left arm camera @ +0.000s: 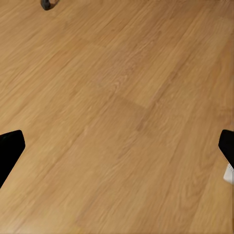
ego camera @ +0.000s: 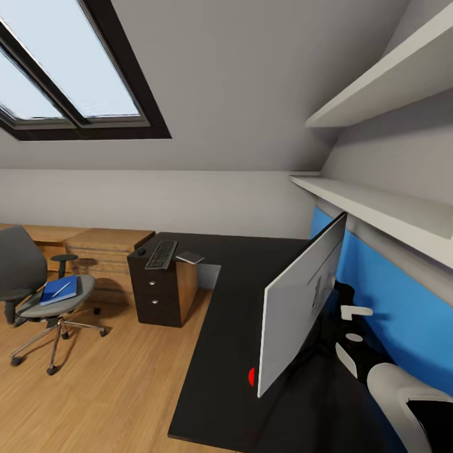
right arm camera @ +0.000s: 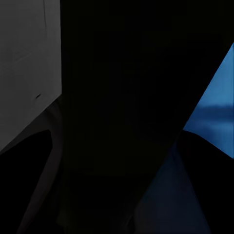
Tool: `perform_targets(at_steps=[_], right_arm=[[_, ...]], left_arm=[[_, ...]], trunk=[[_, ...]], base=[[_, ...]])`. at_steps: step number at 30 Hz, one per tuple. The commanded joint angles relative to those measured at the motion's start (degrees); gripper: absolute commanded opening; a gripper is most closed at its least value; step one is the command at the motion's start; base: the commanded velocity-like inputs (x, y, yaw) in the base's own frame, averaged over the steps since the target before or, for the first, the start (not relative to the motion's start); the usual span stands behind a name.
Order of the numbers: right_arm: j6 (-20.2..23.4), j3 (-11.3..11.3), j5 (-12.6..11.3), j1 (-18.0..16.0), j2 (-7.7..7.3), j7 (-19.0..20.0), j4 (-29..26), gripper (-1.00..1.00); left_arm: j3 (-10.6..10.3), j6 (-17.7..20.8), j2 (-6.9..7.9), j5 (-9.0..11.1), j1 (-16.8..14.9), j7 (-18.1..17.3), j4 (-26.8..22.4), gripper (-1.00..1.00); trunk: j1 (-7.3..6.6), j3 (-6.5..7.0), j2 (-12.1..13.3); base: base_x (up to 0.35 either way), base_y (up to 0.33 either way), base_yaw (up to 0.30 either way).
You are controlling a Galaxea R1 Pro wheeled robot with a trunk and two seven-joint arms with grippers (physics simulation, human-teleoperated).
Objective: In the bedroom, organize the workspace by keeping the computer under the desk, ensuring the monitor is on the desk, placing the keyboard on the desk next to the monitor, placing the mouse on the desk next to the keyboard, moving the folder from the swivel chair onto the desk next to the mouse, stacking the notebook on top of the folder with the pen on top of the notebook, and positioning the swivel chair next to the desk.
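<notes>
The monitor [ego camera: 301, 301] stands on the black desk [ego camera: 220, 352] with its light grey back to me and a red light at its lower corner. My right arm reaches behind it; the right gripper [ego camera: 348, 303] sits by the stand, its jaws hidden. The right wrist view shows the monitor's grey back [right arm camera: 27, 68] and the blue panel [right arm camera: 217, 109]. At the desk's far end lie the keyboard [ego camera: 162, 254], the mouse [ego camera: 141, 251] and a thin grey notebook [ego camera: 190, 257]. The swivel chair [ego camera: 28, 277] holds the blue folder [ego camera: 55, 292] with the pen [ego camera: 61, 289] on it. The left gripper [left arm camera: 117, 151] hangs open over wood floor.
A dark drawer unit [ego camera: 156, 292] stands under the desk's far end, with a pale grey shape [ego camera: 211, 275] beside it that I cannot identify. A light oak chest [ego camera: 107, 248] lines the back wall. Shelves [ego camera: 377, 211] jut out above the desk. A chair caster [left arm camera: 46, 4] shows on the floor.
</notes>
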Motion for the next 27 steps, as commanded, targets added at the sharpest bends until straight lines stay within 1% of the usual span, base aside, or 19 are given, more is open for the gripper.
perform_targets(at_steps=[1,10,16,25,26,27], right_arm=[[-0.22,0.09,0.15,-0.08,-0.01,-0.13,-0.06,-1.0],[-0.22,0.12,0.15,-0.08,-0.01,-0.05,0.02,-1.0],[-0.22,0.12,0.15,-0.08,-0.01,-0.04,0.02,-1.0],[-0.22,0.2,0.22,-0.08,-0.01,-0.04,0.04,-1.0],[-0.22,0.21,0.22,-0.08,-0.01,-0.04,0.07,1.0],[-0.22,0.23,0.23,-0.08,-0.01,-0.04,0.12,1.0]], left_arm=[[-0.14,-0.06,-0.01,0.2,0.02,0.14,-0.09,1.0],[-0.08,-0.07,0.01,0.2,0.02,0.21,-0.09,1.0],[-0.06,-0.06,0.02,0.2,0.02,0.23,-0.09,1.0],[-0.05,-0.06,0.02,0.2,0.0,0.23,-0.08,1.0],[-0.05,-0.06,0.02,0.2,-0.01,0.23,-0.09,1.0],[-0.05,-0.06,0.02,0.2,0.01,0.23,-0.09,1.0]], trunk=[[0.02,-0.05,-0.05],[0.02,-0.05,-0.05],[0.02,-0.05,-0.05],[0.02,-0.05,-0.05],[0.02,-0.05,-0.05],[0.02,-0.05,-0.05]], base=[[0.123,-0.036,0.0],[0.031,-0.009,0.0],[0.001,-0.103,0.0],[0.0,-0.01,0.0],[0.0,0.0,0.0],[0.0,0.0,0.0]])
